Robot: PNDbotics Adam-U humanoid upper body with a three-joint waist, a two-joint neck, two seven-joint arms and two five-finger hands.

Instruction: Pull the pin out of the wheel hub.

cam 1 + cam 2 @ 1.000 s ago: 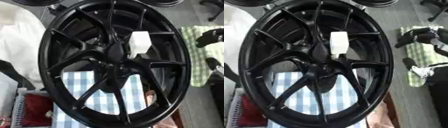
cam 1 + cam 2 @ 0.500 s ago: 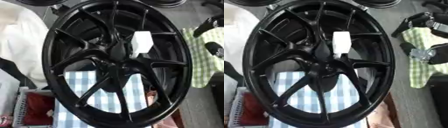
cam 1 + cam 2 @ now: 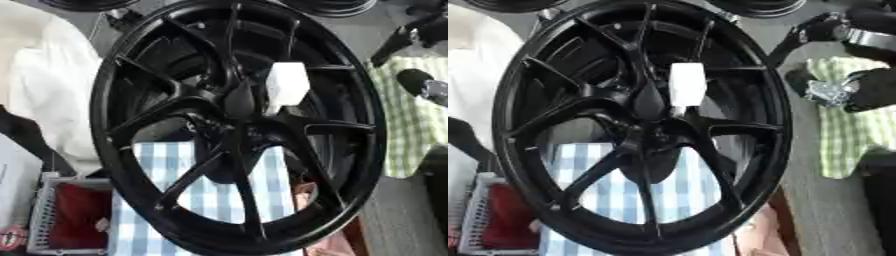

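Meanwhile, you had the black wheel [image 3: 236, 130] lying flat in the middle of both views, its spokes running out from the wheel hub [image 3: 654, 132]. The white pin [image 3: 687, 84] was still seated there, just above and slightly right of the hub centre, with nothing touching it. Your right robot hand [image 3: 837, 60] was up at the right edge, well apart from the pin and outside the rim; its dark fingers looked curled with a silver joint showing between them, but I cannot tell whether they were closed or merely bent, and they held nothing I could see. Your left robot hand showed in neither view. Behind the lower spokes lay a blue-and-white checked cloth [image 3: 214, 200], a green checked cloth [image 3: 846, 130] lay at the right, and a basket [image 3: 39, 220] with something red in it sat at the lower left.
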